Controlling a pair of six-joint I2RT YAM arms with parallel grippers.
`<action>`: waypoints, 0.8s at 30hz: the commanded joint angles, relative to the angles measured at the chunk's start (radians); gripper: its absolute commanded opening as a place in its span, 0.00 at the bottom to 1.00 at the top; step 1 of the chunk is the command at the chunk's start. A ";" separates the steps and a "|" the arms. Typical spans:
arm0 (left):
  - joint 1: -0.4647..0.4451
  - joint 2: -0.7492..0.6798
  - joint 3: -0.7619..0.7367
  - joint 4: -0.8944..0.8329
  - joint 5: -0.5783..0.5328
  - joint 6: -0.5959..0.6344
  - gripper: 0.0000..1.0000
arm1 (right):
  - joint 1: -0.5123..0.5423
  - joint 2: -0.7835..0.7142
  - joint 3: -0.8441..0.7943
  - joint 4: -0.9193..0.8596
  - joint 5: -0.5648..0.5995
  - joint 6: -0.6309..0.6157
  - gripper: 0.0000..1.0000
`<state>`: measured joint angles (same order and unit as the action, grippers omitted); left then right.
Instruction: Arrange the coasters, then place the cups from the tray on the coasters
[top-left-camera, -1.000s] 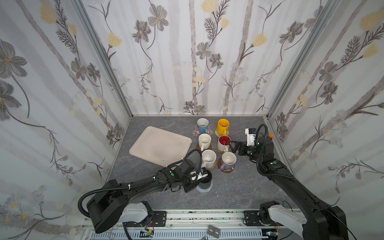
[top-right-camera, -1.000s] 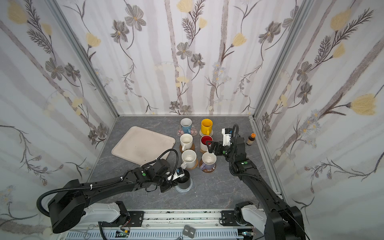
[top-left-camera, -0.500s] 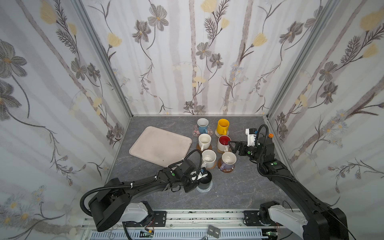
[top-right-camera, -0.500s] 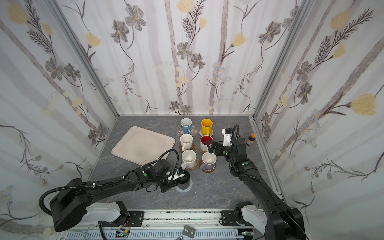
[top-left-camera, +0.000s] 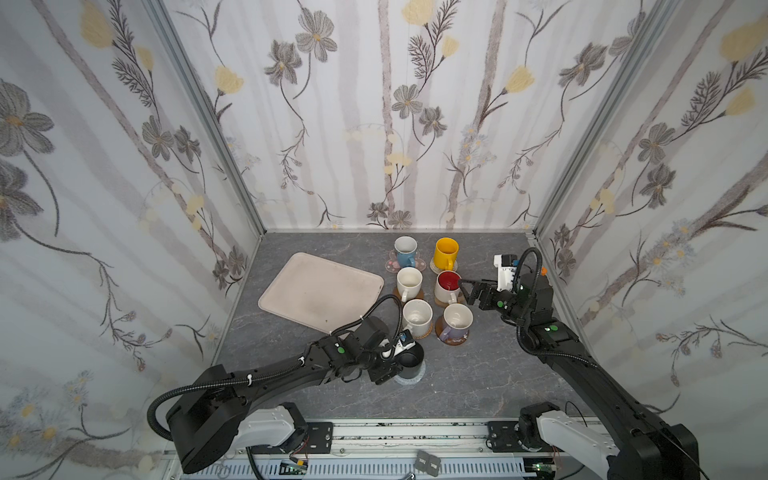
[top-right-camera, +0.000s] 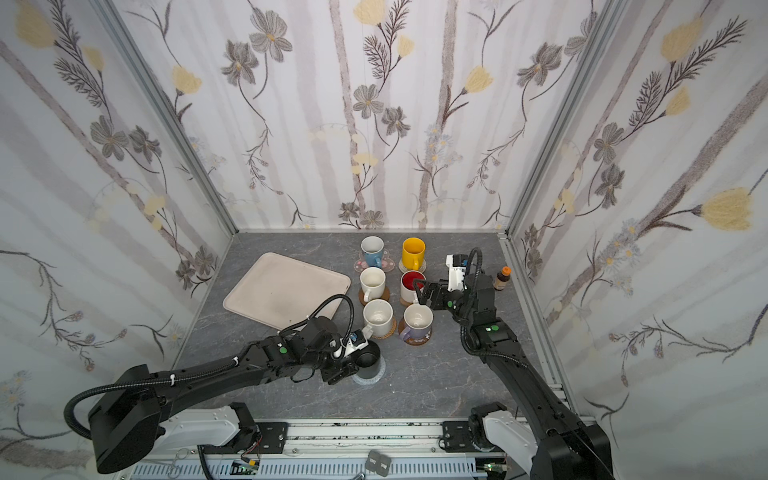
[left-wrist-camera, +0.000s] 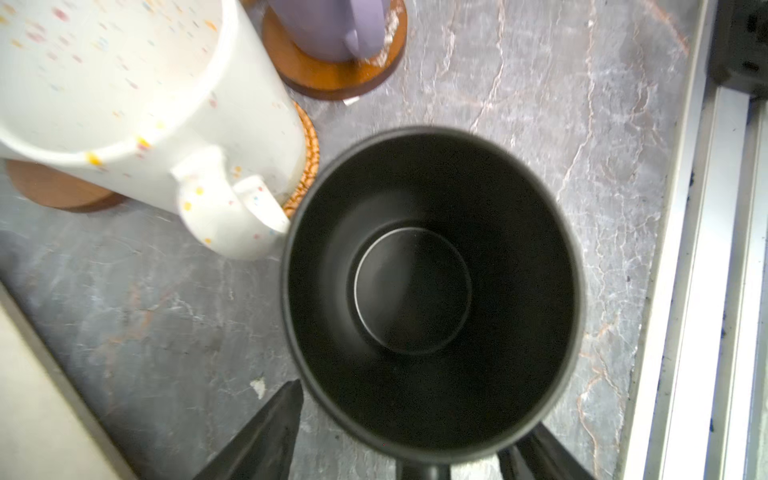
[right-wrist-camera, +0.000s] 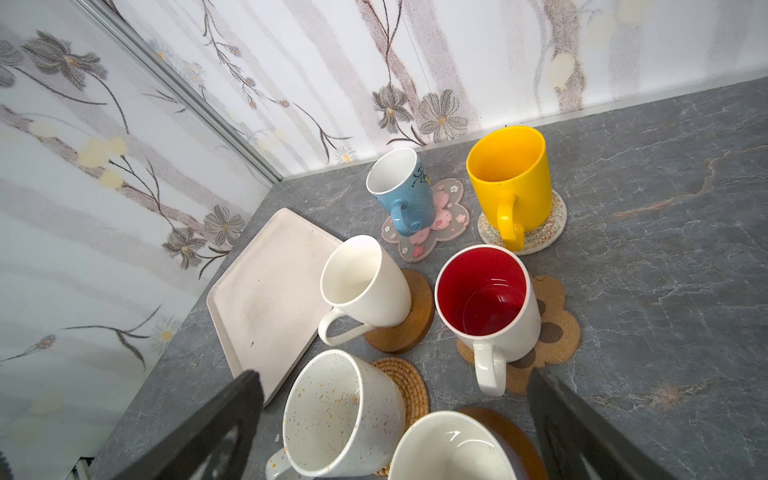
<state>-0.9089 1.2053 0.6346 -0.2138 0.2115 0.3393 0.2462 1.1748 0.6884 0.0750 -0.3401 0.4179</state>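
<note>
- Finishing the last placement, as I judge it: the black mug (top-left-camera: 409, 358) stands upright on the grey woven coaster (top-left-camera: 417, 379) near the front of the table (top-left-camera: 478, 374), and the tray (top-left-camera: 316, 291) lies bare.
- The left gripper (left-wrist-camera: 415, 409) has its jaws parted on either side of the mug's handle and clasps nothing. One finger (left-wrist-camera: 266, 432) lies just beside the mug's wall.
- The right gripper (top-left-camera: 465, 291) hangs wide open and empty above the gap between the red-lined mug (top-left-camera: 449, 284) and the lavender mug (top-left-camera: 456, 322).
- The next move probably calls for drawing the left gripper back and up along the line of the handle, jaws kept wide, so that no finger hooks the handle or drags the mug off its mat.
- The speckled white mug (left-wrist-camera: 124, 83) on the rattan coaster (left-wrist-camera: 309, 153) is the nearest hazard. Its handle sits just beside the black mug's rim, so a sideways swing could knock it.
- Farther back stand the light blue mug (right-wrist-camera: 399, 187) on the pink blossom coaster (right-wrist-camera: 449, 220), the yellow mug (right-wrist-camera: 507, 174) on the white woven coaster (right-wrist-camera: 548, 224), and the plain white mug (right-wrist-camera: 361, 282) on a wooden disc (right-wrist-camera: 415, 328).
- A small brown bottle (top-right-camera: 504, 277) stands by the right wall, well apart.
- Whether the black mug sits centred on its coaster, I cannot tell.
</note>
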 joint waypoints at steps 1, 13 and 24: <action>0.003 -0.063 0.002 0.012 -0.034 -0.006 0.80 | 0.000 -0.012 0.020 -0.016 0.022 -0.005 1.00; 0.022 -0.310 0.133 -0.050 -0.105 -0.059 1.00 | -0.013 -0.087 0.124 -0.155 0.104 -0.064 1.00; 0.256 -0.324 0.173 -0.003 -0.302 -0.155 1.00 | -0.032 -0.205 -0.060 -0.002 0.408 -0.113 1.00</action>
<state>-0.7036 0.8745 0.8238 -0.2558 0.0040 0.2161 0.2138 0.9924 0.6945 -0.0315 -0.0395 0.3416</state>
